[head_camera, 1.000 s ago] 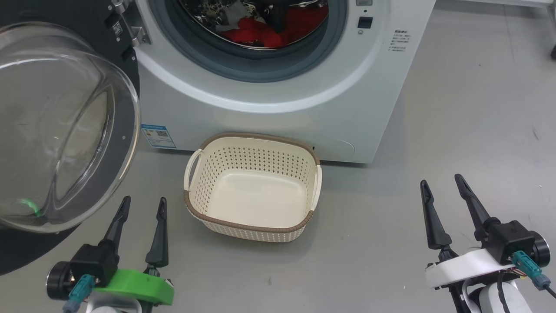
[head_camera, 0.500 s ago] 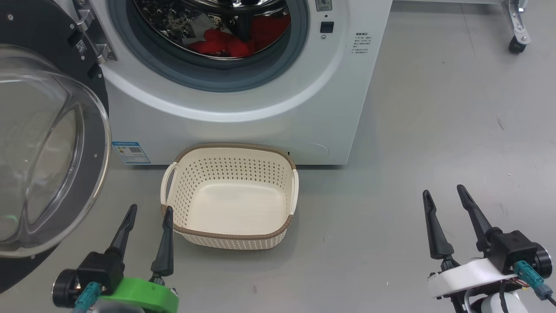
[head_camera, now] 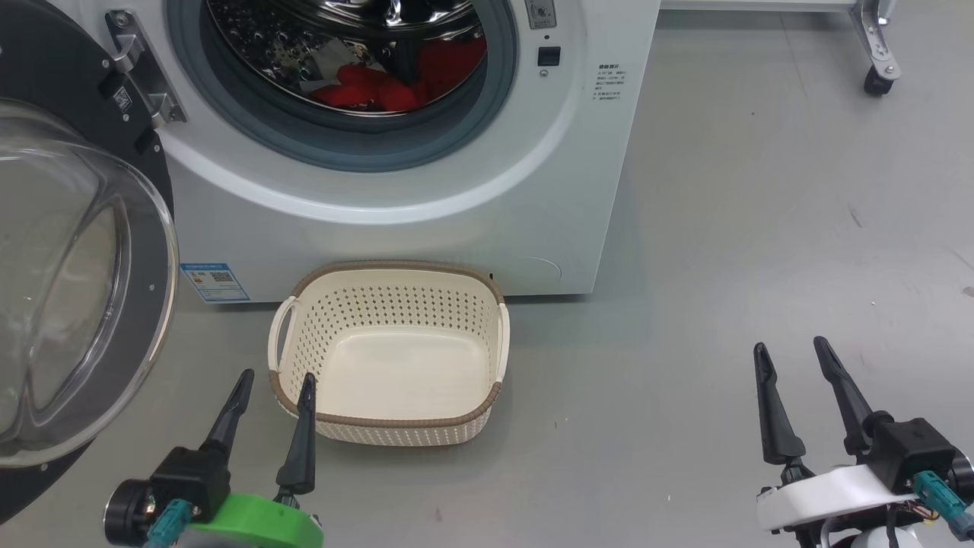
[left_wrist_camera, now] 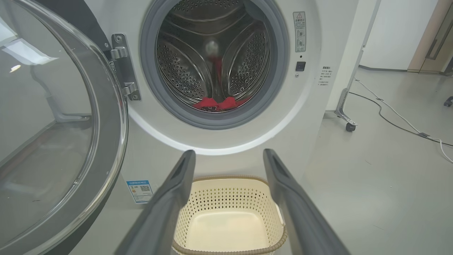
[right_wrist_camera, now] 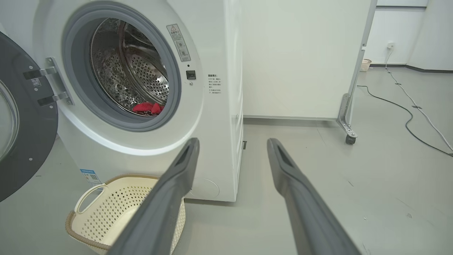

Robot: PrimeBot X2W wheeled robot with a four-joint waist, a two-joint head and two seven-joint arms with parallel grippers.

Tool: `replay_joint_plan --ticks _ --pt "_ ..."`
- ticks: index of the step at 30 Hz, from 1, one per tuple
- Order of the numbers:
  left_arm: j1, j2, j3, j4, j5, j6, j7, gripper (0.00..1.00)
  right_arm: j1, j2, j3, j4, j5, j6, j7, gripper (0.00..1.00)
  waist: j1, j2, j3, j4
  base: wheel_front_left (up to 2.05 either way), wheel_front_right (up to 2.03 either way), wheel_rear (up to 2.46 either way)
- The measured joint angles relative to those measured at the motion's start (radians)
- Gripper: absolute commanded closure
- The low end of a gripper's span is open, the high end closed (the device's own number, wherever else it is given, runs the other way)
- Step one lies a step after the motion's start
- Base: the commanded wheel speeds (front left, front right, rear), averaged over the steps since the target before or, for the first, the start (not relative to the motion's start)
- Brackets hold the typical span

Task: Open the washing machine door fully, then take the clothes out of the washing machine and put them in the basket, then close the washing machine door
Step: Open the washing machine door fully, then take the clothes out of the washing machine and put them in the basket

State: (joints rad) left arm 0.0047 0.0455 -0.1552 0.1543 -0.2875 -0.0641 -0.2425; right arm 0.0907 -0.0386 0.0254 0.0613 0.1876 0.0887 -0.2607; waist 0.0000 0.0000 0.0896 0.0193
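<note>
The white washing machine (head_camera: 456,190) stands ahead with its round black door (head_camera: 68,304) swung out to the left, the glass bowl bulging toward me. Red clothes (head_camera: 380,84) lie low in the steel drum; they also show as red clothes (left_wrist_camera: 219,103) and red clothes (right_wrist_camera: 148,107) in the wrist views. The cream basket (head_camera: 388,422) sits on the floor before the machine, with nothing in it. My left gripper (head_camera: 275,377) is open, its fingertips at the basket's near-left corner. My right gripper (head_camera: 790,346) is open over bare floor to the right, holding nothing.
A white partition on castor wheels (right_wrist_camera: 349,139) stands right of the machine, and a cable (right_wrist_camera: 407,117) runs across the grey floor behind it. The open door (left_wrist_camera: 53,134) fills the space to the left of the basket.
The head camera has shifted, so machine and basket sit further left and lower in the picture. Both grippers stay open low in the view.
</note>
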Motion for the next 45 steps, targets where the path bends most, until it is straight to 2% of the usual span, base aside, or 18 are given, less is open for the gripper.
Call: replay_joint_plan --ticks 14,45 --pt "0.0 0.0 -0.005 -0.002 0.0 0.025 0.004 0.0 0.002 0.0 0.002 -0.017 0.006 -0.005 0.0 0.0 0.0 0.0 0.0 -0.005 0.0 0.0 0.0" --pt "0.001 0.0 -0.021 -0.005 0.002 0.042 0.005 0.0 0.021 0.0 0.013 -0.019 0.015 -0.02 0.0 0.0 0.0 0.0 -0.016 -0.011 0.1 -0.1 0.0"
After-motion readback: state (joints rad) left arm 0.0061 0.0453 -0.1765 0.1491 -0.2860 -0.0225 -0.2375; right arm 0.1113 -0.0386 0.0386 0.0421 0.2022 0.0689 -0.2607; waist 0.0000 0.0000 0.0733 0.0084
